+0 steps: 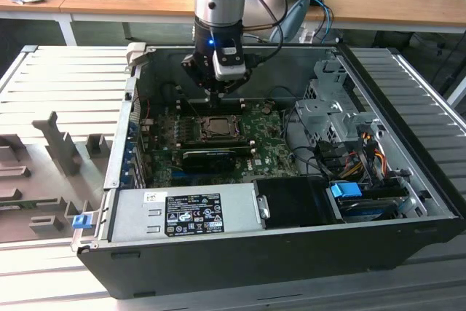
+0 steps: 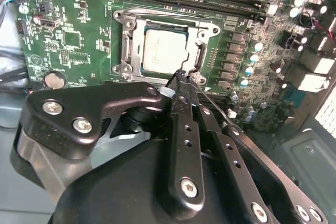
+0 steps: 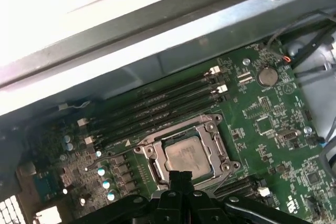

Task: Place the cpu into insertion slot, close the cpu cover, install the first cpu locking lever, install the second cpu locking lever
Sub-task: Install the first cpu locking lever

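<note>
The cpu lies flat in the insertion slot, its silver top showing in both wrist views. The cpu cover lies down over it as a grey metal frame around the chip. My gripper is low at one edge of the socket with its fingertips pressed together, shut. A thin metal lever rod stands up at a slant beside the fingers. The tips do not pinch it. In the exterior view the gripper hangs just behind the socket.
Long black memory slots run beside the socket. A black memory module stands in front of it, then the power supply. A drive cage and cables stand at the exterior view's right. Case walls enclose everything.
</note>
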Motion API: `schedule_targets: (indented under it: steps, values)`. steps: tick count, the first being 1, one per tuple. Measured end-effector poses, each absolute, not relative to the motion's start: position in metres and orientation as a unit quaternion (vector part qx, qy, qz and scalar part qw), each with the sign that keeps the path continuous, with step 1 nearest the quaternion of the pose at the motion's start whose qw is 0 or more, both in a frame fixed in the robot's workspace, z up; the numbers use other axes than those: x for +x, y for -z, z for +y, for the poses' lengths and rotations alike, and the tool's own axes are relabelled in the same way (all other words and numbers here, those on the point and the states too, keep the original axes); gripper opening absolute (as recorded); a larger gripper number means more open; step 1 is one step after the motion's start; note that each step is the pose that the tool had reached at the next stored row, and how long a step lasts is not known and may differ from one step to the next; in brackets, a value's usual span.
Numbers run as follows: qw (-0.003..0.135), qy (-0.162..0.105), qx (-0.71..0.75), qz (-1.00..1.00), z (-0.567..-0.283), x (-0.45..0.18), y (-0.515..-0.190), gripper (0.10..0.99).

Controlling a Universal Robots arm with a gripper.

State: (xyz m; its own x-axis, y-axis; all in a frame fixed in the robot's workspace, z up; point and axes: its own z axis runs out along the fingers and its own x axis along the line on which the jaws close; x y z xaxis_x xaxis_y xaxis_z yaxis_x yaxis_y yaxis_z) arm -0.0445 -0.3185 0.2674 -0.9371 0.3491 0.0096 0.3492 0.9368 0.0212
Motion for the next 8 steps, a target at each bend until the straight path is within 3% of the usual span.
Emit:
schedule_targets:
  steps: [8]
  values:
    - [0.003,0.011,-0.133,-0.991,-0.3185,-0.0445,-0.2674,0.106]
